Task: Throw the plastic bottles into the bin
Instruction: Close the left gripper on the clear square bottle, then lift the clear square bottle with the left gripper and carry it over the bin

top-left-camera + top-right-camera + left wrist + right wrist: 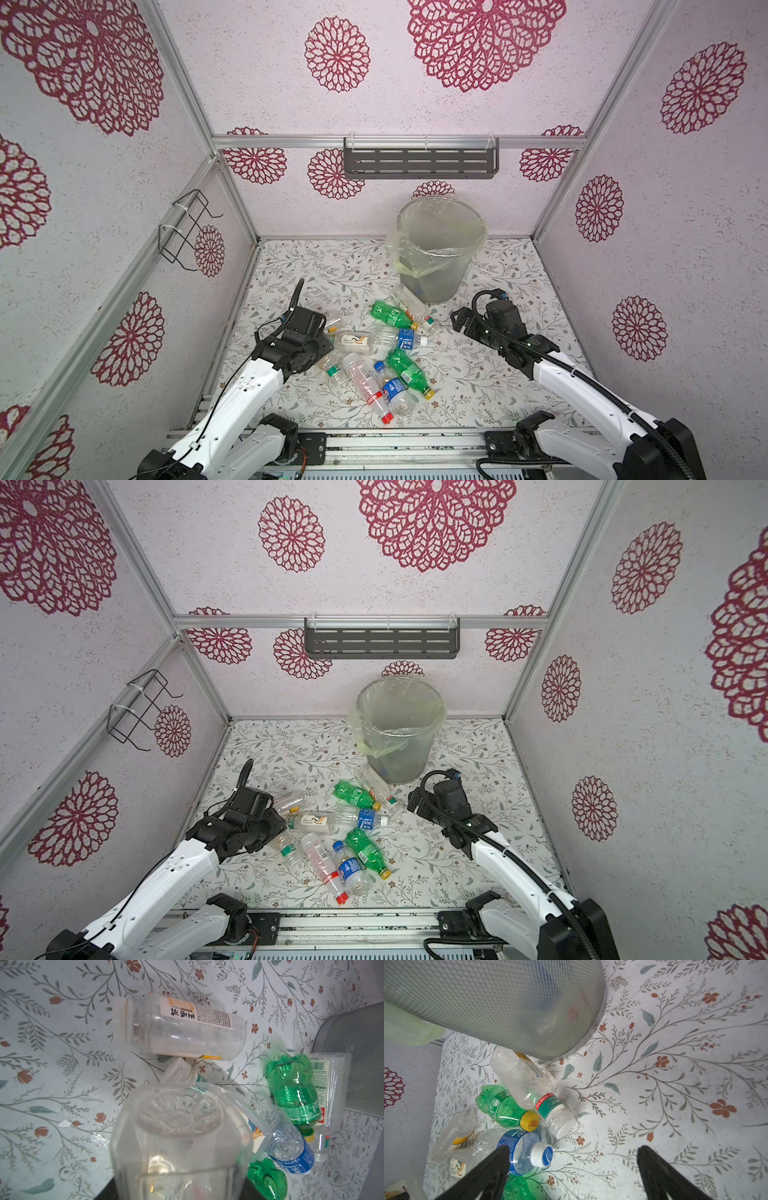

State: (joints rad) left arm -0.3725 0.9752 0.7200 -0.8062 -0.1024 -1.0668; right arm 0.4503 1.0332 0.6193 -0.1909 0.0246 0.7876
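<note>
Left wrist view — clear plastic bottle [178, 1126] is clamped by left gripper [319, 340]; right gripper [456, 319] is spread, five o'clock of grey mesh bin [440, 276].

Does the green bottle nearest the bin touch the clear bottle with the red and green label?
Touching. The right wrist view shows the clear bottle lying against the green bottle with no gap.

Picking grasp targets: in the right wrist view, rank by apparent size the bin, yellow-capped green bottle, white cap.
1. bin
2. yellow-capped green bottle
3. white cap
Clear gaps, no ties.
</note>
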